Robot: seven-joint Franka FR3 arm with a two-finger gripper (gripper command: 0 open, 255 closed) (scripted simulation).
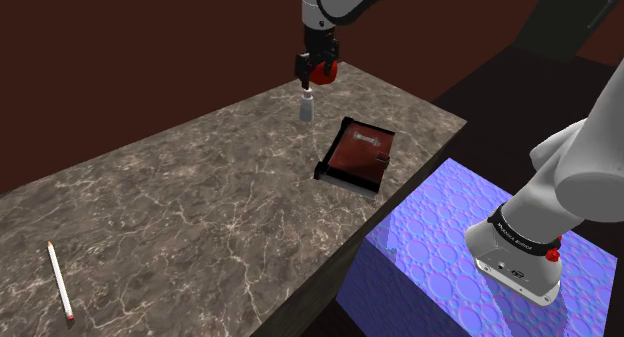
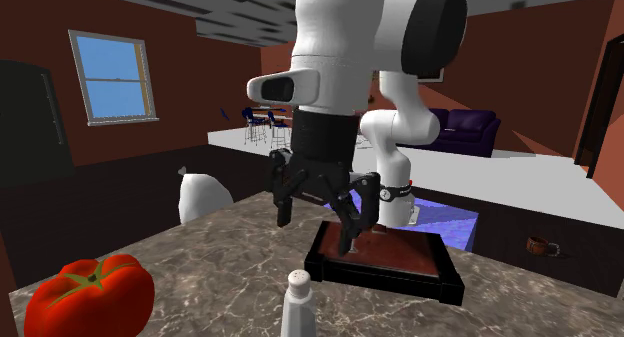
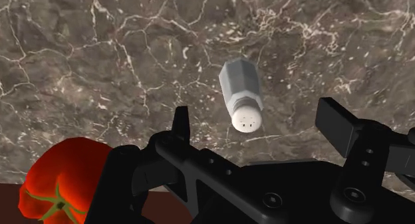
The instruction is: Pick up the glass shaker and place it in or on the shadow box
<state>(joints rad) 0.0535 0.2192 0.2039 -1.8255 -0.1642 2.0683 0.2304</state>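
Examined on a dark brown marble-patterned countertop [image 1: 200, 200], polished and veined in white.

Shaker [image 1: 307, 107] [image 2: 298, 303] [image 3: 241, 96]: standing upright near the far edge of the countertop, toward the corner nearest the shadow box. Pale grey faceted body, narrowing at a short neck under a white rounded cap pierced with small dark holes. Not touched by anything.

Gripper [image 1: 318, 73] [image 2: 315, 232] [image 3: 260, 123]: all black, hanging directly above the shaker and apart from it. Jaws spread wide; fingers [image 3: 181, 123] either side of the cap in the wrist view, gripping nothing.

Shadow box [image 1: 357, 155] [image 2: 385, 255]: lying flat just beside the shaker, at the countertop edge facing the stand. Shallow rectangle with a black frame and a smooth reddish-brown inner panel. Small pale plate near one end; any writing on it too small to read.

Tomato [image 2: 88, 295] [image 3: 60, 183]: glossy red, lobed, green stem, resting at the far edge near the shaker.

Pencil [image 1: 60, 280]: slim, white shaft, red end, lying well apart near the opposite end of the countertop.

Stand [image 1: 440, 255]: box clad in a blue-violet pattern of circles. Black band on the arm base above it, bearing small white lettering, not legible.
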